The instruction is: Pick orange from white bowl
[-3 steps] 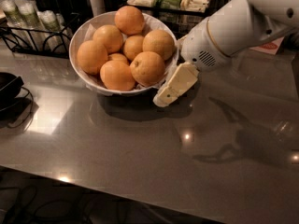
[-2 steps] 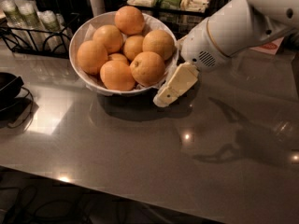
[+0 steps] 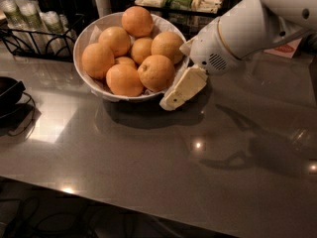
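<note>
The white bowl (image 3: 85, 39) stands at the back left of the grey counter and holds several oranges. A large orange (image 3: 156, 72) lies at the bowl's front right, nearest the gripper. My gripper (image 3: 174, 76) is at the bowl's right rim, level with that orange, open and empty. Its lower cream finger (image 3: 182, 87) points down-left along the outside of the bowl. The upper finger (image 3: 187, 45) sits by the rim next to another orange (image 3: 167, 45). The white arm reaches in from the upper right.
A black dish (image 3: 9, 90) sits at the left edge. A black wire rack with cups (image 3: 29, 19) stands behind the bowl on the left. Packets in a tray (image 3: 178, 0) are at the back. A paper card (image 3: 287, 48) lies behind the arm.
The gripper has edged very slightly toward the bowl. The oranges and the bowl have not moved.
</note>
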{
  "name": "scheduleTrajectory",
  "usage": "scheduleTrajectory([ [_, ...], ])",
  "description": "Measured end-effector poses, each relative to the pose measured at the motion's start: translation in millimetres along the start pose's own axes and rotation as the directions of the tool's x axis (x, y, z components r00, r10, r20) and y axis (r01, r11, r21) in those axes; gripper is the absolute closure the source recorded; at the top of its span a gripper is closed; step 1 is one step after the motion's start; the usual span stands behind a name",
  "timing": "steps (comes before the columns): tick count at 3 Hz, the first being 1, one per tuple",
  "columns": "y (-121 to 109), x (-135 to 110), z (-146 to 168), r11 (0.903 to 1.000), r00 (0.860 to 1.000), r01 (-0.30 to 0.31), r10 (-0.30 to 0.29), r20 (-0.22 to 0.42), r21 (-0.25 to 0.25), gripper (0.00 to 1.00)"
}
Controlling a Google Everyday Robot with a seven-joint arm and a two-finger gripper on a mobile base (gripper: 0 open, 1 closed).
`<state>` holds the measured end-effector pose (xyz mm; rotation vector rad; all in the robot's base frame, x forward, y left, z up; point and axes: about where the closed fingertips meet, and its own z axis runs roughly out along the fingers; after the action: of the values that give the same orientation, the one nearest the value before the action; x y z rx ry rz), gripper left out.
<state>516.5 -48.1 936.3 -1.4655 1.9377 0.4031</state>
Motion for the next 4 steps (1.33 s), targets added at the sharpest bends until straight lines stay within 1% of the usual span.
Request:
scheduleTrajectory([
  [1,-2.4,-15.4,4.2,0.9975,0.997,0.07,-0.07,0.036,0.013,0.08],
  [2,-4.1,-30.6,7.6,0.9906,0.989,0.134,-0.136,0.065,0.026,0.16],
  [3,-3.9,-30.7,7.7,0.9906,0.989,0.134,-0.136,0.065,0.026,0.15],
  [4,-1.0,-32.0,9.6,0.9908,0.988,0.134,-0.135,0.069,0.017,0.19],
])
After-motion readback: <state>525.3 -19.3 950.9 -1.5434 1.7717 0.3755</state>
